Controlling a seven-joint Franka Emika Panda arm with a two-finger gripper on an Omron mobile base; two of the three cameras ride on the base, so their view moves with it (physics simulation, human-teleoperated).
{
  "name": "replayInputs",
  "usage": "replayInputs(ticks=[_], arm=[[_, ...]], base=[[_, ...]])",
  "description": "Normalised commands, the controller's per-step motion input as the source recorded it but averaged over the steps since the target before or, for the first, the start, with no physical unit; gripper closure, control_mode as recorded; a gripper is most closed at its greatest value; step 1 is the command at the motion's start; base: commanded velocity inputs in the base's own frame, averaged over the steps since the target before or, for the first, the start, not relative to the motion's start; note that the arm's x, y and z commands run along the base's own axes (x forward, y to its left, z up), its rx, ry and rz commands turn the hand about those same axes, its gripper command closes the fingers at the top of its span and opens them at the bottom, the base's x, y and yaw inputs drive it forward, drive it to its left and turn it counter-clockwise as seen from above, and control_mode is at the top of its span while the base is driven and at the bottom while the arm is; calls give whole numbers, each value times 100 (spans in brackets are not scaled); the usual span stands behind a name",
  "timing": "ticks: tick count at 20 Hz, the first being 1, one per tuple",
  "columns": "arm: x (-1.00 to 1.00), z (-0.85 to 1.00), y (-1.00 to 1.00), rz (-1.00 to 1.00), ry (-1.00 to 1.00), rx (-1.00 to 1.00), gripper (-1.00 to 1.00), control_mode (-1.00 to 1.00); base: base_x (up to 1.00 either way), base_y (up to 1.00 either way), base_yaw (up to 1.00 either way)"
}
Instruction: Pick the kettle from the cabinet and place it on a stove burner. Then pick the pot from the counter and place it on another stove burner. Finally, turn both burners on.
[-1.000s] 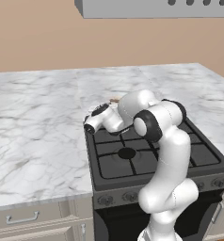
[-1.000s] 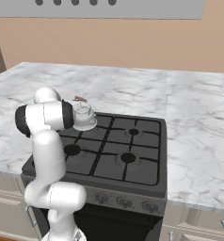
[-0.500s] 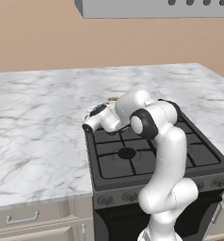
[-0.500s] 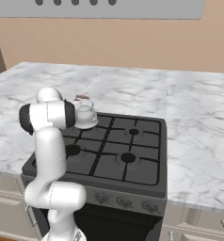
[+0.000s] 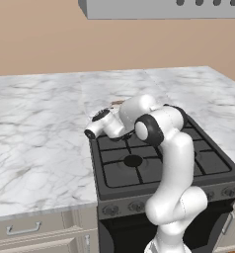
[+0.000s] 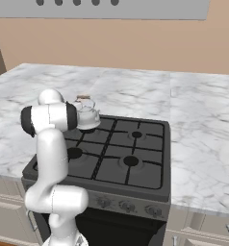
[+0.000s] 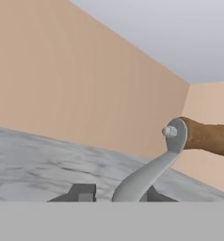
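kettle [image 6: 87,116] on stove's [image 6: 135,158] rear-left burner

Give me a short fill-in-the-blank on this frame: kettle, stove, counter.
1. The kettle sits on the stove's back-____ burner, as the robot faces it.
2. The bar on the kettle's wire handle is ____ in colour.
3. The stove has ____ burners.
4. The counter on both sides of the stove is white ____ with grey veins.

Missing words: left; brown; four; marble
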Motion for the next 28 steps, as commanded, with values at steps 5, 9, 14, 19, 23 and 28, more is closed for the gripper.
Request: replayInputs(ticks=[5,9,14,19,23,28], arm=[[0,-5,1,0,0,0,-100,-100],[-7,-5,0,-1,0,0,-100,-100],[-10,-11,0,-2,0,0,-100,-100],[-13,-11,0,-4,0,0,-100,-100],[-20,-2,0,-5,0,0,-100,-100],[-25,0,0,-6,0,0,-100,-100]], base=[[0,0,0],[0,0,0],[0,0,0],[0,0,0],[0,0,0],[0,0,0]])
